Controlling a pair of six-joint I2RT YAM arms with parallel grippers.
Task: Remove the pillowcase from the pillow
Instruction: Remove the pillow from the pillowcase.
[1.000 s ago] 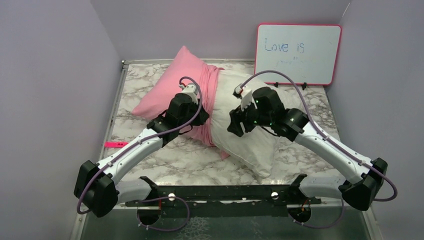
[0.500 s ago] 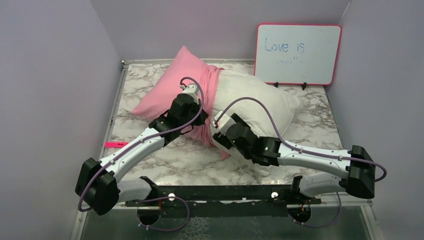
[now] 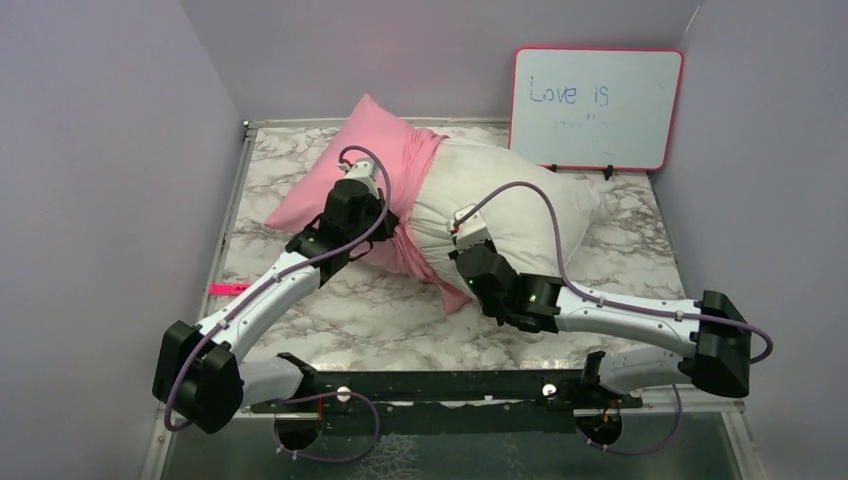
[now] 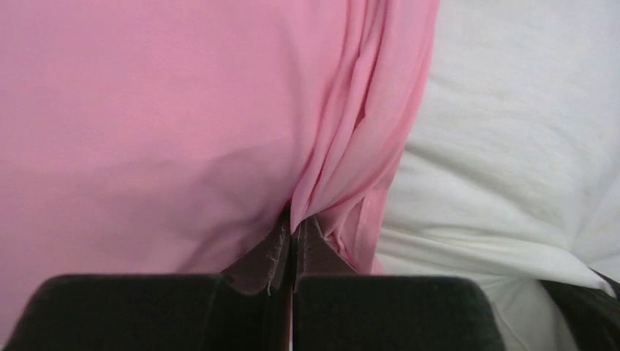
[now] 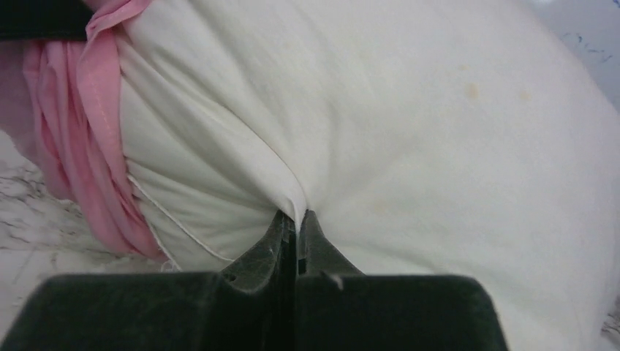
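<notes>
My left fingers (image 4: 293, 232) are pinched tight on a bunched fold of the pink pillowcase (image 4: 146, 110), right at its gathered edge. My right fingers (image 5: 297, 228) are nipped together on a ridge of the white pillow (image 5: 439, 131) just beside that edge. The pillow lies slantwise on the marble table (image 3: 380, 320), its far-left half inside the pillowcase and its near-right half bare.

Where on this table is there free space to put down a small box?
Bare tabletop lies between the left arm and right arm, in front of the pillowcase. Another patch lies right of the pillow, below the whiteboard. The middle is crowded.
</notes>
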